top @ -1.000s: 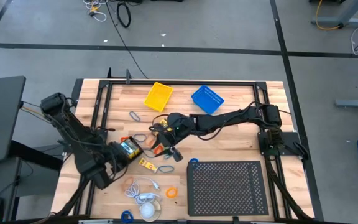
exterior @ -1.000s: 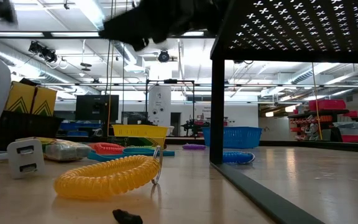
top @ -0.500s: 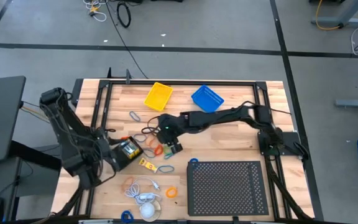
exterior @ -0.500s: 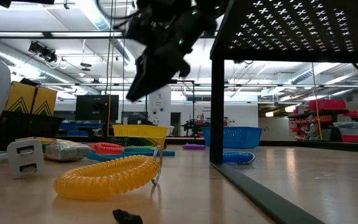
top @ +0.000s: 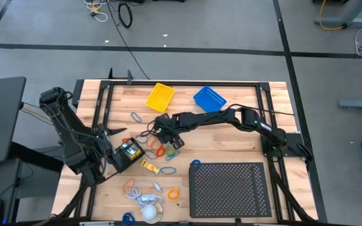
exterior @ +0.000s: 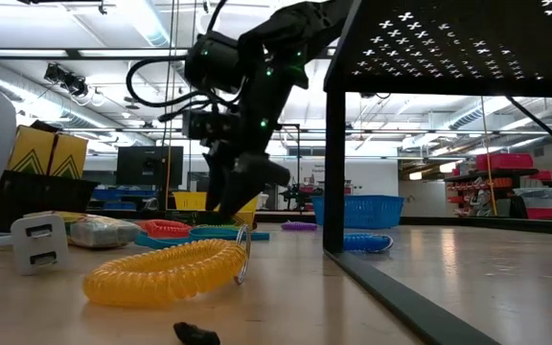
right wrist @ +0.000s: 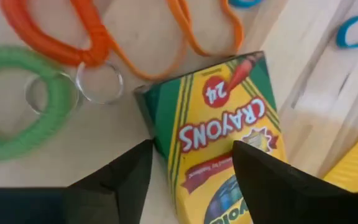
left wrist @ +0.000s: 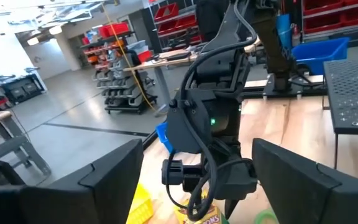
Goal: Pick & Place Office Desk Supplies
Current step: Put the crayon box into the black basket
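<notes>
Hovering over crayon box (right wrist: pixel 219 140), right pincer (right wrist: pixel 188 165) fingers apart; box flat, long axis between fingers.

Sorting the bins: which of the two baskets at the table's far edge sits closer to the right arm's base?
The blue basket; the yellow basket sits farther left.

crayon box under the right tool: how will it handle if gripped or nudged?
The crayon box looks like thin printed card with flat faces, so probably light and rigid enough to pinch, though a hard squeeze could dent it. It lies flat on the wood, so it should slide rather than roll or tip. The right tool stands open astride it; a push might snag the orange loop beside it.
</notes>
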Robot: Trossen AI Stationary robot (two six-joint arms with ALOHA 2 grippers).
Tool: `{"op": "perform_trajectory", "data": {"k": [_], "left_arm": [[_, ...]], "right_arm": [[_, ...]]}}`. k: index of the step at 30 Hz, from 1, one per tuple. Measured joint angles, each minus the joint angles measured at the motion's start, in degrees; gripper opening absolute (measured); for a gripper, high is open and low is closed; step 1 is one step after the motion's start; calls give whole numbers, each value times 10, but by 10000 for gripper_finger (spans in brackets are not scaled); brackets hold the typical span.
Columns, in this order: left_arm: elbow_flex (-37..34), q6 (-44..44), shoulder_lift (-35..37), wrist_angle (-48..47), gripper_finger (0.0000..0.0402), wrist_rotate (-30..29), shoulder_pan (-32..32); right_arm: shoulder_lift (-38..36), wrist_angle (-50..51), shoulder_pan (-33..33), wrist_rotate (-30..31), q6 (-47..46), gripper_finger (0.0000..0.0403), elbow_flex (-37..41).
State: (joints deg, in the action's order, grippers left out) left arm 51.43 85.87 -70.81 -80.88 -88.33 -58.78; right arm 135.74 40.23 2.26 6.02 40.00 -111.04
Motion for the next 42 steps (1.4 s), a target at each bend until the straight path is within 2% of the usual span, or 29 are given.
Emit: {"op": "perform_trajectory", "data": {"k": [4, 12, 18, 23, 27, 30, 32, 35, 42], "left_arm": [[0, -10, 0, 0, 284, 0, 12], [0, -14, 0, 0, 266, 2, 15], [0, -13, 0, 1, 266, 4, 14], [0, -13, 0, 1, 266, 4, 14], [0, -13, 0, 1, 266, 4, 14], [0, -13, 0, 1, 266, 3, 14], [0, -13, -1, 1, 266, 3, 14], [0, -13, 0, 1, 266, 1, 14], [0, -11, 0, 1, 265, 0, 14]], "right_arm": [[2, -6, -2, 4, 4, 222, 0], [-3, -2, -16, 10, -3, 174, 0], [-22, 20, -19, 35, -56, 182, -36], [-31, 73, -6, 90, -80, 177, -63], [-31, 130, 31, 101, -94, 138, -66], [-31, 169, 52, 90, -96, 68, -66], [-31, 180, 57, 61, -95, 19, -66], [-30, 187, 57, 33, -93, 7, -66], [-3, 192, 54, 25, -50, 2, -66]]}}
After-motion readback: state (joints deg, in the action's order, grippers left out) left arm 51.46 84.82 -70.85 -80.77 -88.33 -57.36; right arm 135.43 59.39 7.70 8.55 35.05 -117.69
